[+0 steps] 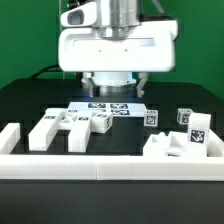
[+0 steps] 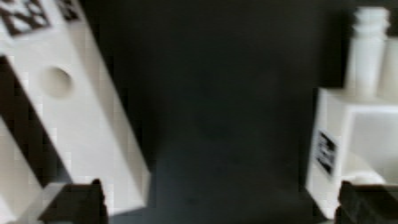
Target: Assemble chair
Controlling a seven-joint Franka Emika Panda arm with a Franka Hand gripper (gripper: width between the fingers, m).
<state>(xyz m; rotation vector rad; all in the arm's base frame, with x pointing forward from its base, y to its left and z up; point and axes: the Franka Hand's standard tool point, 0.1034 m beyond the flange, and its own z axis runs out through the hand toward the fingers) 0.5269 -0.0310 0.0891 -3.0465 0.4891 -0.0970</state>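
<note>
The chair is in loose white parts with black-and-white tags on the black table. In the exterior view, a cluster of bars and slabs [image 1: 62, 128] lies at the left. Two small cubes [image 1: 152, 117] [image 1: 183, 117] and a blocky piece [image 1: 185, 145] sit at the right. My gripper [image 1: 112, 90] hangs over the table's middle, behind these parts. In the wrist view, my gripper [image 2: 222, 205] is open, with only bare table between its dark fingertips [image 2: 71, 200]. A long slab with a round hole [image 2: 71, 120] lies beside one finger. A tagged block [image 2: 356, 140] lies beside the other.
The marker board [image 1: 105, 108] lies flat under the arm in the middle. A long plain white border rail [image 1: 110, 166] runs along the table's front, with side rails running back at the left [image 1: 10, 135] and right [image 1: 214, 140].
</note>
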